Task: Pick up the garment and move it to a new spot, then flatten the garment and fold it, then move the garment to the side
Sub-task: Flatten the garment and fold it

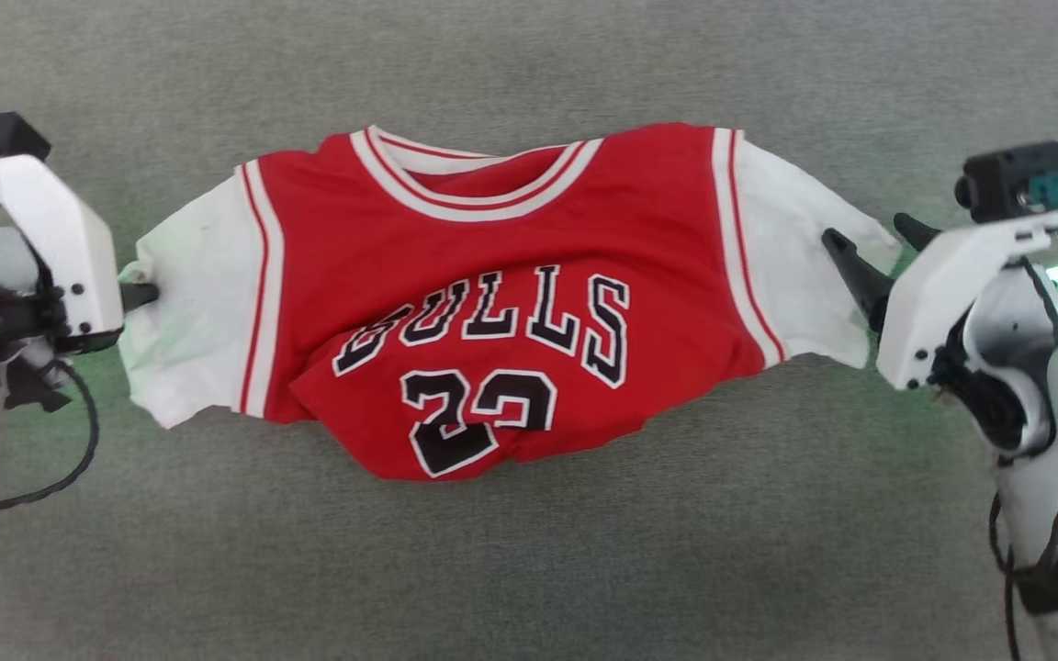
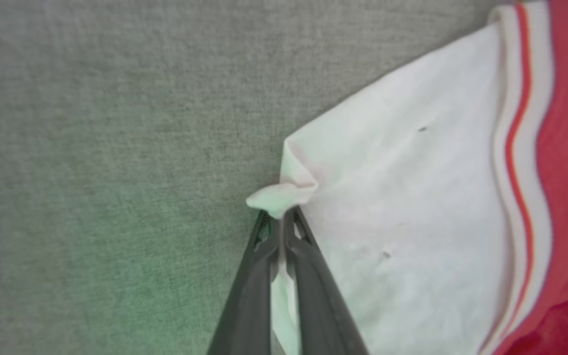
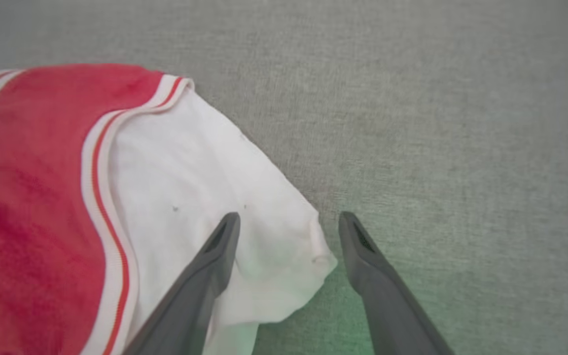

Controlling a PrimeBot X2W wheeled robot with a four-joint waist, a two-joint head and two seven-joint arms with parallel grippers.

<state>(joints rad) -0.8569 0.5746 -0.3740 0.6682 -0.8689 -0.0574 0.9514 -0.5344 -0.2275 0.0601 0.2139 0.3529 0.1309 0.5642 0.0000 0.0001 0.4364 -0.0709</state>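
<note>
Your left gripper (image 2: 279, 217) is clamped tight on a pinched white corner of the garment (image 1: 492, 275), at the jersey's left end. Your right gripper (image 3: 289, 222) is spread wide and grips nothing. One of its fingers is over the white fabric at the opposite end, the other just off the edge above the grey desk (image 1: 529, 569). Between the two grippers the jersey lies front-up and rumpled, with the BULLS lettering showing and its white sleeves out at both sides.
</note>
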